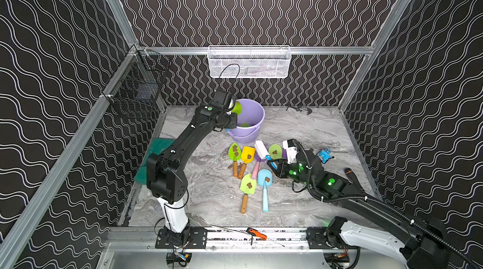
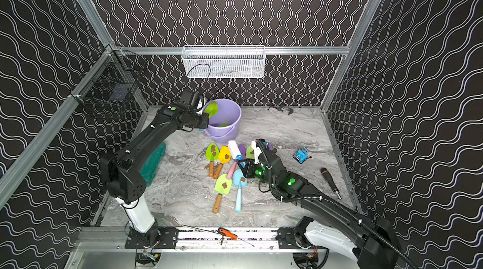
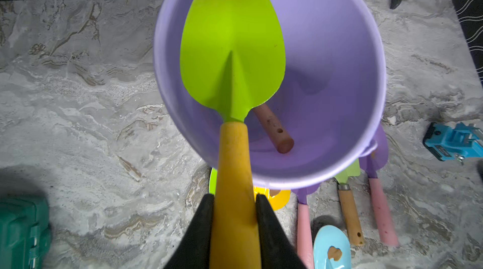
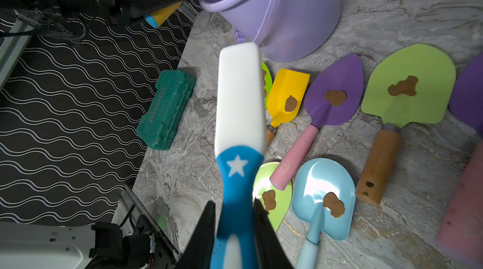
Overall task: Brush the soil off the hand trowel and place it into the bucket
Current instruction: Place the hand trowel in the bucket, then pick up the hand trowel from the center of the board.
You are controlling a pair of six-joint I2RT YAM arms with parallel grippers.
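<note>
Worktop [image 1: 300, 129] with grey marbling, black wavy-lined walls [image 1: 261, 6], left end effector [image 3: 234, 198] clamping lime-green trowel [image 3: 232, 45] over lilac plastic bucket [image 3: 339, 45], right end effector [image 4: 234, 202] gripping white-and-blue brush [image 4: 239, 98]

Black wavy-lined walls [image 1: 248, 6], grey marble tabletop [image 1: 209, 202], aluminium frame [image 1: 326, 50]

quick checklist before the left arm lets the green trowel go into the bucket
1. Left gripper shut on the green trowel by its yellow handle: ok.
2. Blade clean: ok, only faint dust near the tip.
3. Blade over the bucket opening: ok.
4. Room inside: ok, only one other trowel shows there.
5. Right gripper and its brush away from the bucket mouth: ok.
6. Handle end will clear the rim on release: cannot tell.
</note>
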